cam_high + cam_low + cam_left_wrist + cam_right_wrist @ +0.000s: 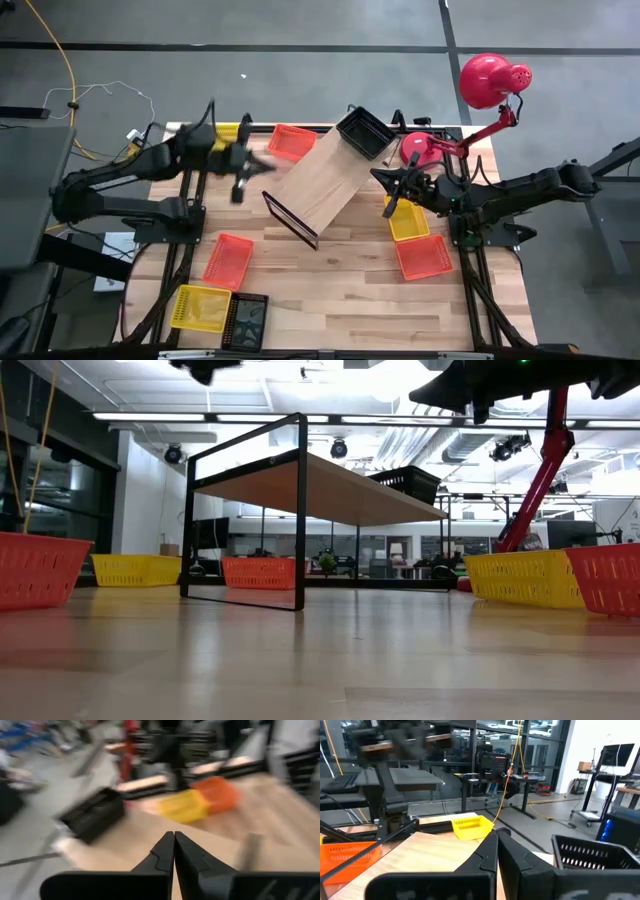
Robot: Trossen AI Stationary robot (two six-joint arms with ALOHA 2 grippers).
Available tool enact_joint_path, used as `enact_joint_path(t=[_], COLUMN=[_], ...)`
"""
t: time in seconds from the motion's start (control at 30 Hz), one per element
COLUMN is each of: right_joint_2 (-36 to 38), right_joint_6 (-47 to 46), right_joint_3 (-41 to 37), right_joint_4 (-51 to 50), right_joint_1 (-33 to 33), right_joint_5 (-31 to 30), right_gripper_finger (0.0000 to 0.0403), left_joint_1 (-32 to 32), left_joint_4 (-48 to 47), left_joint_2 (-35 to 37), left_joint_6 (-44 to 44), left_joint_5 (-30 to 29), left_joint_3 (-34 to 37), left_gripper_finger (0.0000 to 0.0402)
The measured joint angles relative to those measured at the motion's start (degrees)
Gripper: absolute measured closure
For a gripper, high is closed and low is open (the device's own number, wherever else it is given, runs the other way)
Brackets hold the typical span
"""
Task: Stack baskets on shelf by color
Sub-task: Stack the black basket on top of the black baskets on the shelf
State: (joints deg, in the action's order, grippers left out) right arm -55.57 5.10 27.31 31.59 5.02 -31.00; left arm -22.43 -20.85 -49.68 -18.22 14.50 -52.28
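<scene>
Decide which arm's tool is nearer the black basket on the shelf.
Right. The right tool sits just beside the black basket; the left tool hovers across the shelf, farther away.

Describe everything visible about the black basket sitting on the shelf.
The black basket is a small rectangular tray of dark plastic mesh with slotted walls, open side up and apparently empty. It sits upright on the far end of the shelf, a light-wood board on a black wire frame, with one corner overhanging the edge. Nothing else touches it; both grippers are clear of it, and the other baskets rest on the tabletop.

Overhead, table-level, two wrist views; shared shelf (pixel 322 186).
</scene>
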Motion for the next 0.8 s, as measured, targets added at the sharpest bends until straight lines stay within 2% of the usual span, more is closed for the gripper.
enact_joint_path(t=[0.1,0.17,0.27,0.37,0.57,0.8], right_joint_2=[0.00,0.00,0.00,0.00,0.02,0.02], right_joint_6=[-2.28,-3.36,-5.11,-5.33,-7.73,-8.65], right_joint_3=[0.00,0.02,0.02,0.04,0.04,0.04], right_joint_4=[-0.81,-1.33,-2.38,-3.19,-5.73,-9.39], right_joint_1=[0.00,0.00,0.00,0.00,0.00,0.00], right_joint_5=[0.75,1.95,2.88,2.91,3.01,3.31], right_gripper_finger=[0.0402,0.0402,0.0402,0.0402,0.0402,0.0402], left_joint_1=[9.94,17.39,28.33,37.16,48.48,54.28], left_joint_4=[-4.94,-8.20,-11.55,-12.57,-11.93,-9.50], left_joint_2=[2.20,2.01,-0.70,-5.00,-14.63,-23.67], left_joint_6=[4.69,7.21,10.21,13.57,21.68,35.38], left_joint_5=[-4.28,-9.79,-18.95,-24.33,-27.17,-26.64], left_joint_3=[0.07,0.07,0.07,0.12,0.10,0.10], left_gripper_finger=[0.0401,0.0402,0.0400,0.0391,0.0339,0.0246])
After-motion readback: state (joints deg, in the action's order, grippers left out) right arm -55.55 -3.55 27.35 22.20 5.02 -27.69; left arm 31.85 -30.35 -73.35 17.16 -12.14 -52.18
